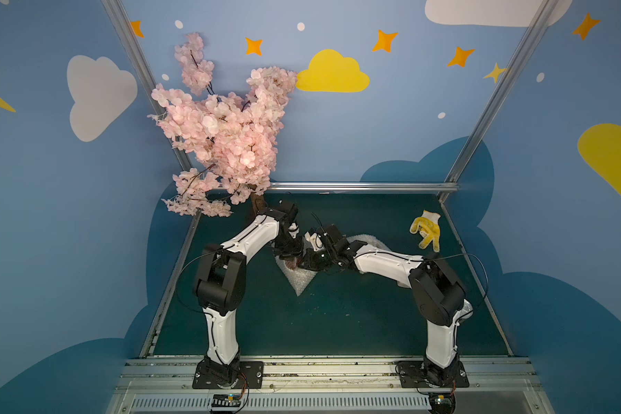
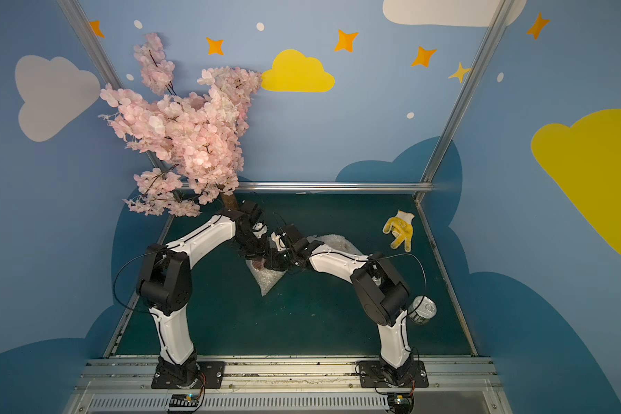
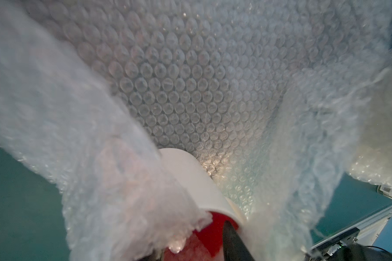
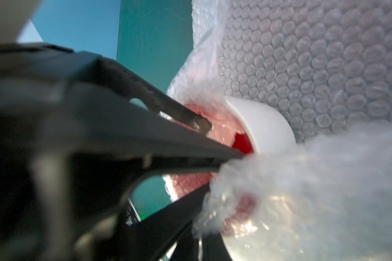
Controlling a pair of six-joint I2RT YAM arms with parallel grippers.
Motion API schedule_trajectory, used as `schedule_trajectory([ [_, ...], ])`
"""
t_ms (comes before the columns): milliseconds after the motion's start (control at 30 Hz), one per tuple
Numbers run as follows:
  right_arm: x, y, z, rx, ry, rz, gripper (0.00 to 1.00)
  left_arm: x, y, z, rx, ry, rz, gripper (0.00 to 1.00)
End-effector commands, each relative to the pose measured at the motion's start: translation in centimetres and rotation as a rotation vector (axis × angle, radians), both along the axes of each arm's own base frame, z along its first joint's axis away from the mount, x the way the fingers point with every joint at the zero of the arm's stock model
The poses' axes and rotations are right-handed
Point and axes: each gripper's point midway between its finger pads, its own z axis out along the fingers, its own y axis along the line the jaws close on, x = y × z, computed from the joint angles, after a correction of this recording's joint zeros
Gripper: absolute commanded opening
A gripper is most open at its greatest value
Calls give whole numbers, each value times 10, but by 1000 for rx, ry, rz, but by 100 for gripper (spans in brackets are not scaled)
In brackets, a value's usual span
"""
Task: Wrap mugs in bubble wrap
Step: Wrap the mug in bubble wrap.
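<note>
Bubble wrap (image 1: 299, 277) is spread near the centre of the green tabletop (image 1: 337, 322), with 1 red-lined mug (image 3: 199, 180) lying on it, partly covered. Both arms meet over it. The left fingers (image 3: 233, 243) are seen parted, 1 tip inside the mug's mouth. The right fingers (image 4: 226, 158) are closed, pinching film at the rim. A yellow glove (image 1: 426, 229) lies at 2 o'clock, a can (image 2: 422, 310) at 4 o'clock.
</note>
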Motion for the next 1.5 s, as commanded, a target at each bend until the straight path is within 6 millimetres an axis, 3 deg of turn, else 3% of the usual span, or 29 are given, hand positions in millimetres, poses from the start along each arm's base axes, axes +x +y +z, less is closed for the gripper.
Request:
schedule_trajectory([
  [0, 3, 1, -15, -51, 27, -24, 0, -13, -1, 17, -16, 30, -32, 43],
  [233, 9, 0, -17, -67, 68, -57, 0, -22, 30, 31, 63, 54, 46, 42],
  [400, 15, 4, -12, -12, 104, -85, 0, -29, 49, 12, 74, 72, 143, 35],
  [633, 24, 9, -11, 16, 135, -104, 0, -20, 49, -6, 79, 75, 171, 34],
  [867, 34, 11, 2, 29, 104, -111, 0, -12, 47, -21, 136, 84, 133, 31],
  [1033, 36, 14, 9, 23, 91, -98, 0, -13, 41, -29, 153, 134, 95, 3],
  [1300, 31, -1, 16, 0, 51, -112, 0, -22, 44, -10, 187, 117, 37, 3],
  [1467, 25, -3, 27, -7, 11, -74, 0, -43, 35, 5, 250, 96, -132, 3],
])
